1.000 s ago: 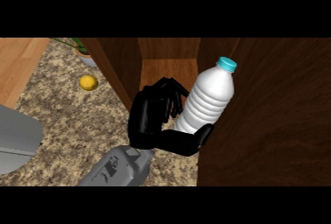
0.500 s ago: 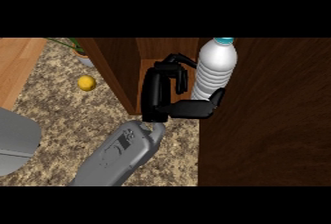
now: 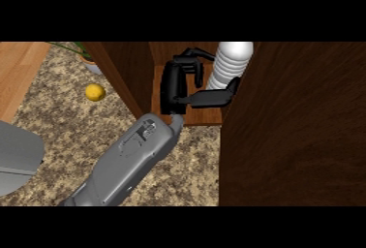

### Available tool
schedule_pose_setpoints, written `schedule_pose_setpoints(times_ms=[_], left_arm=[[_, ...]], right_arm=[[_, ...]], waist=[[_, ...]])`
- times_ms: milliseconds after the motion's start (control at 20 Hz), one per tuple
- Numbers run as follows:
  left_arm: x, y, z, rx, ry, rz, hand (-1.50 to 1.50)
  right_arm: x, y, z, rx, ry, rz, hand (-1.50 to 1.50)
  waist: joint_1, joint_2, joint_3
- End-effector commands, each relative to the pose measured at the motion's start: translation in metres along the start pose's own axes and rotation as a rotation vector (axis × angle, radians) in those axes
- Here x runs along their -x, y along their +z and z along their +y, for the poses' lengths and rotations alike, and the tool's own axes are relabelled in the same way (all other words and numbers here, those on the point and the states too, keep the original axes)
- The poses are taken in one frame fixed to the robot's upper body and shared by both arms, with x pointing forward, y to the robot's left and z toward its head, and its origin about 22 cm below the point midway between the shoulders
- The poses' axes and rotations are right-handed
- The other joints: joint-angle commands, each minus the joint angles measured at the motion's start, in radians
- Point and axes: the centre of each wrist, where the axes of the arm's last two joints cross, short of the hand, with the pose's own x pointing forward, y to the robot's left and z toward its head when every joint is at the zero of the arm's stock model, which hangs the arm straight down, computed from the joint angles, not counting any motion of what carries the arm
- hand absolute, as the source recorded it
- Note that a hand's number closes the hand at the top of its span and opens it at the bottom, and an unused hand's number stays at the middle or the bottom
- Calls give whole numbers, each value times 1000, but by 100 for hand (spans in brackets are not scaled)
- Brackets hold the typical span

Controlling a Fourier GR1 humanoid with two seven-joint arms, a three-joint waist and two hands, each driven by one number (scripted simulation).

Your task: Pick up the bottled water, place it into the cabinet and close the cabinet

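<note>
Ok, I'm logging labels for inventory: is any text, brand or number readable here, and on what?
None readable: the white ribbed plastic water bottle in the left robot hand shows no label, and the dark wooden cabinet bears no writing.

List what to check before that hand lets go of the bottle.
1. Bottle inside the cabinet: ok.
2. Bottle's base resting on the shelf: cannot tell, the thumb hides it.
3. Left hand curled on the bottle: ok.
4. Lemon apart from the forearm's way back: ok.
5. Cabinet closed: not ok, it is open with the hand inside.
</note>
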Motion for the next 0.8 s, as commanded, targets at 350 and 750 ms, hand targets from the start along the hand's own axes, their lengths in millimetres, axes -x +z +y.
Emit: schedule_pose_setpoints(times_ms=[350,750], left_arm=[[30,-25,23,-94,-29,49,150],[47,-48,33,-113,-155,9,150]], right_arm=[[-6,-11,10,9,-65,-81,-150],[-20,-17,4,-46,-75,-68,-150]], waist=[[-2,1,0],[-27,10,0]])
